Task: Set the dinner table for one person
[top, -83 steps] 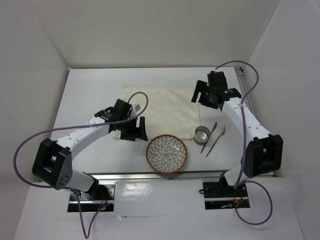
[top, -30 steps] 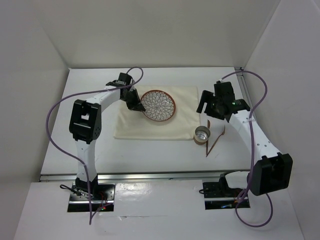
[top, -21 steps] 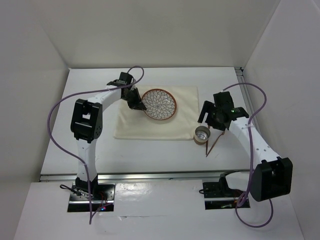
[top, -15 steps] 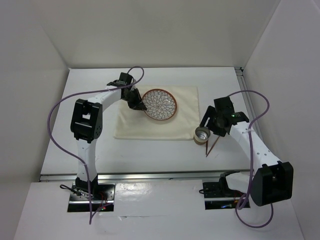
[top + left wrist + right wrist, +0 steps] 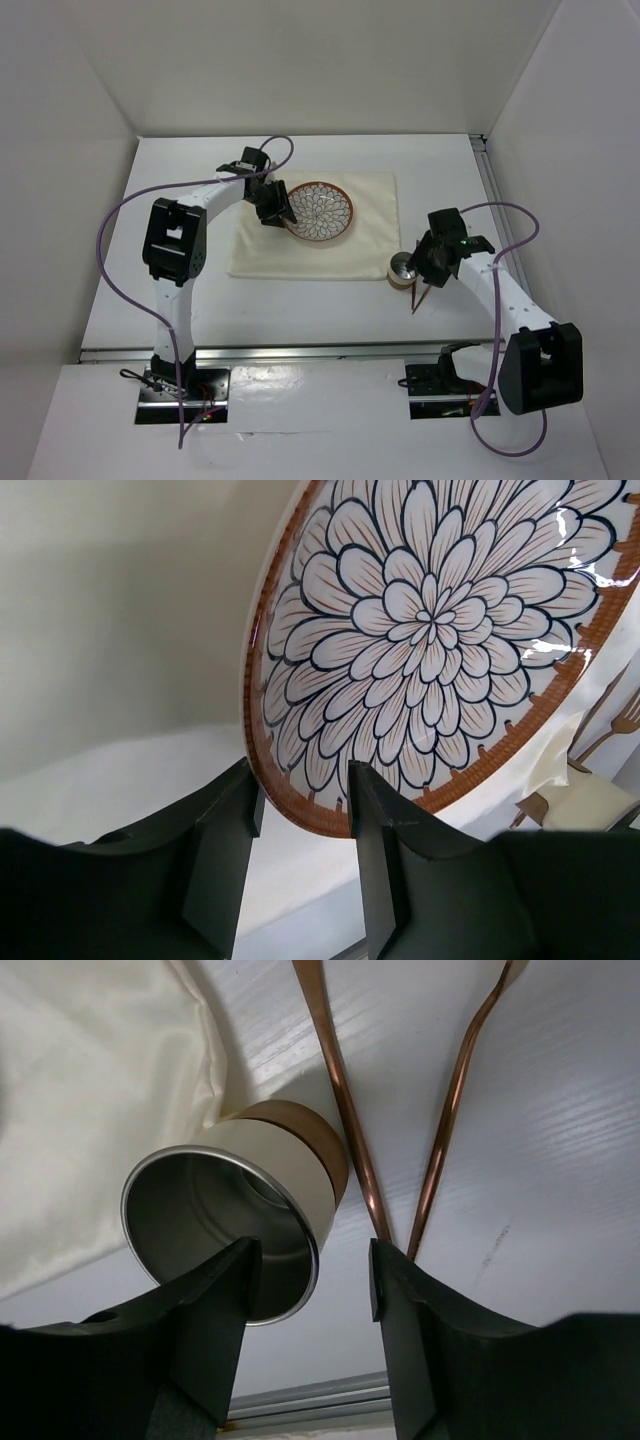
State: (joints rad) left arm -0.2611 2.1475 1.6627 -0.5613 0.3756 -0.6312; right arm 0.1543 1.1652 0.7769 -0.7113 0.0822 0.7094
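Observation:
A flower-patterned plate [image 5: 320,212] with a brown rim lies on the cream cloth [image 5: 300,255] on the white dinner table [image 5: 180,180]. My left gripper [image 5: 277,207] is at the plate's left rim. In the left wrist view the left gripper [image 5: 300,775] is partly open at the plate [image 5: 430,630], one finger on each side of the rim. My right gripper [image 5: 415,262] is open over the steel cup [image 5: 402,267]. In the right wrist view the right gripper [image 5: 312,1250] straddles the near right wall of the cup [image 5: 215,1230], with a gap on the right side.
Two copper utensils [image 5: 427,285] lie on the table just right of the cup, their handles [image 5: 340,1090] running to the tip of my right gripper's right finger. The cup touches the cloth's right edge [image 5: 90,1090]. A metal rail [image 5: 300,352] runs along the table's near edge.
My left arm carried the plate from the table's front onto the cloth, where it has since stayed. My right gripper came from the back right down to the cup.

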